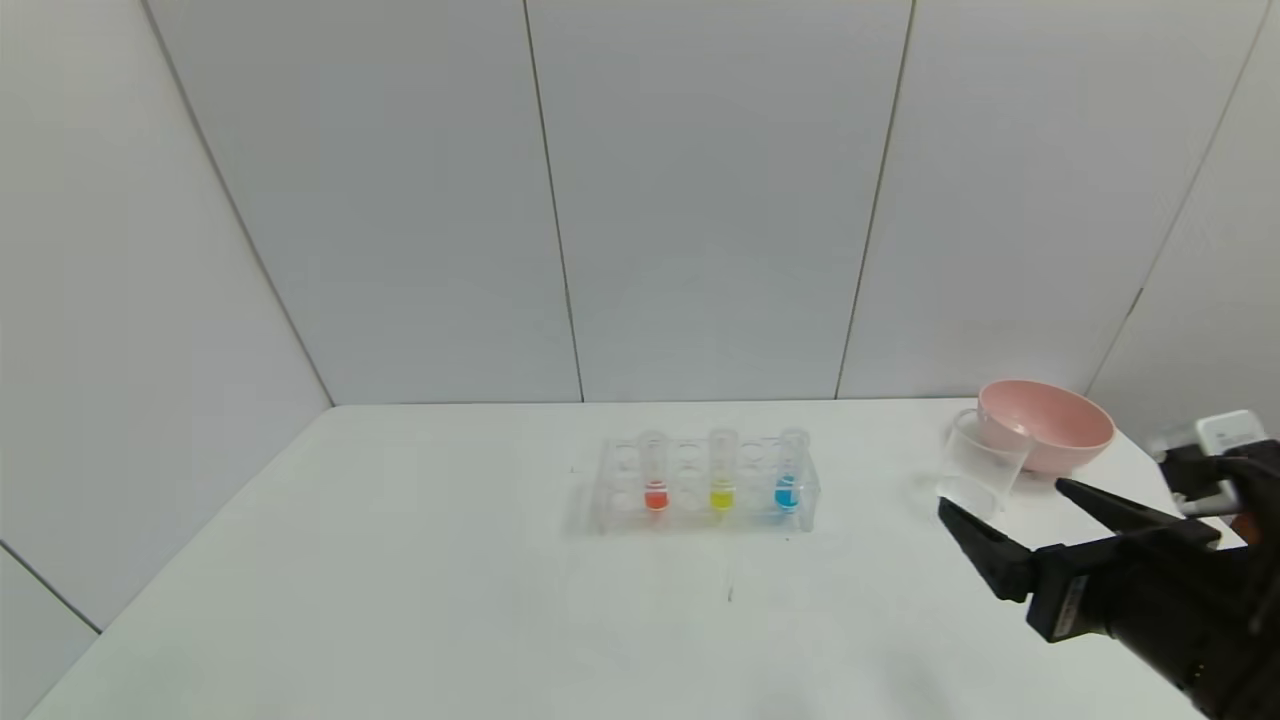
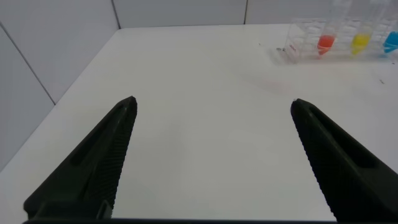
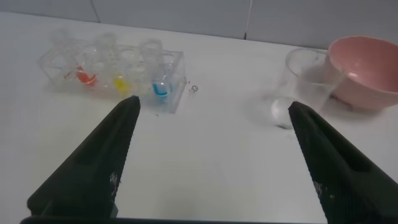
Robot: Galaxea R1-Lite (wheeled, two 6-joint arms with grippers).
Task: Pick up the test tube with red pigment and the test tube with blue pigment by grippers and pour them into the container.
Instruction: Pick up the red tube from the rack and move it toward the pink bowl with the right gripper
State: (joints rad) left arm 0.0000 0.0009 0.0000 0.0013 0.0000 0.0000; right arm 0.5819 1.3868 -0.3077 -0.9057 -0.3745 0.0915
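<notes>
item: white tabletop [image 1: 400, 600], backed by pale panelled walls.

item: clear tube rack [image 1: 705, 485], centre of the tabletop, towards the far side. holds three upright tubes in a row.
- test tube with red pigment [image 1: 655, 472], left slot of the three; orange-red liquid at the bottom.
- tube with yellow liquid [image 1: 722, 470], middle slot.
- test tube with blue pigment [image 1: 789, 470], right slot, at the right end of the rack.

item: container [image 1: 980, 468], clear glass beaker, standing on the tabletop well to the right of the rack, with no coloured liquid visible in it. just beside the pink bowl [image 1: 1045, 424], which sits behind it to the right at the far right corner.

item: right pincer [image 1: 1000, 505], black, near right part of the scene, just near of the container. fingers spread wide, holding nothing; not touching container or rack. its wrist view frames the blue tube's end of the rack and the container between the two fingers.

item: left pincer [image 2: 212, 106], seen only in its own wrist view, above bare tabletop on the left, well apart from the rack. fingers spread wide, holding nothing.
</notes>
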